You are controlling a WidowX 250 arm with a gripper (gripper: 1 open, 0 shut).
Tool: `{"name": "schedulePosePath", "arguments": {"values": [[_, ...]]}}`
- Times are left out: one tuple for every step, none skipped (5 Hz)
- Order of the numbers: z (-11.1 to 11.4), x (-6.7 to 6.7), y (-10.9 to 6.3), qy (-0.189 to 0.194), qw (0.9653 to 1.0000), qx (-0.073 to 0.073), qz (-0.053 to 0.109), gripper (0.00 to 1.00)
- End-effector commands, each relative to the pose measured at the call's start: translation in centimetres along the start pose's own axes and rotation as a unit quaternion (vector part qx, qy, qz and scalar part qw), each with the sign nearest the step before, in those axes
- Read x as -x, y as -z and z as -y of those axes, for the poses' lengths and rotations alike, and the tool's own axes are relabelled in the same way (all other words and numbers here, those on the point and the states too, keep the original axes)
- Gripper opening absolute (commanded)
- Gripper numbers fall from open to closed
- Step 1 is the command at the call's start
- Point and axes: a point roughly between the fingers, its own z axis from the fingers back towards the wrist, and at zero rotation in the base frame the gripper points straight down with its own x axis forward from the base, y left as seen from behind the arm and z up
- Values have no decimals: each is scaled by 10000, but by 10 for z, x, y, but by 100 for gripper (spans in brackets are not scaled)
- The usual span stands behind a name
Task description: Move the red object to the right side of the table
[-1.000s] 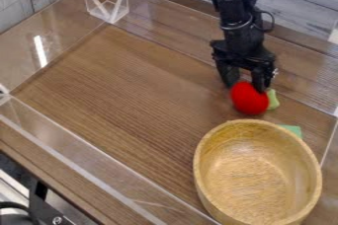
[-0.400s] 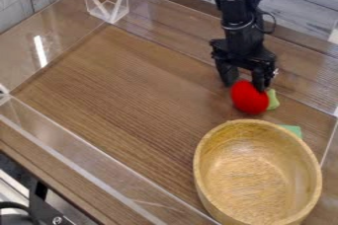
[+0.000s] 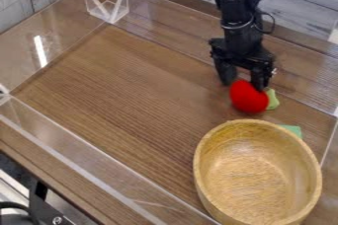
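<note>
Wood-grain table (image 3: 119, 91), arm near-vertical, gripper (image 3: 243, 77) open above red object (image 3: 250, 97)

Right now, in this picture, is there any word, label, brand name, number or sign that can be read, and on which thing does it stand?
None can be read.
Red ball: no text.
Wooden bowl: plain wood grain, no label.
Robot arm and hand: black, no readable marking.
Table and clear walls: no print or sign.
</note>
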Motion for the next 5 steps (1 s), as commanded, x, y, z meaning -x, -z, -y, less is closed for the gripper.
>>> {"name": "schedulePosePath", "arguments": {"values": [[-13,4,-31,-187,9996,-61,193,100],[-18,8,-61,-370,9985,-40,400,100],[-19,6,-88,-590,9955,-26,745,100],[-17,4,-103,-738,9928,74,938,100],[-18,5,-106,-760,9923,177,960,100]]}}
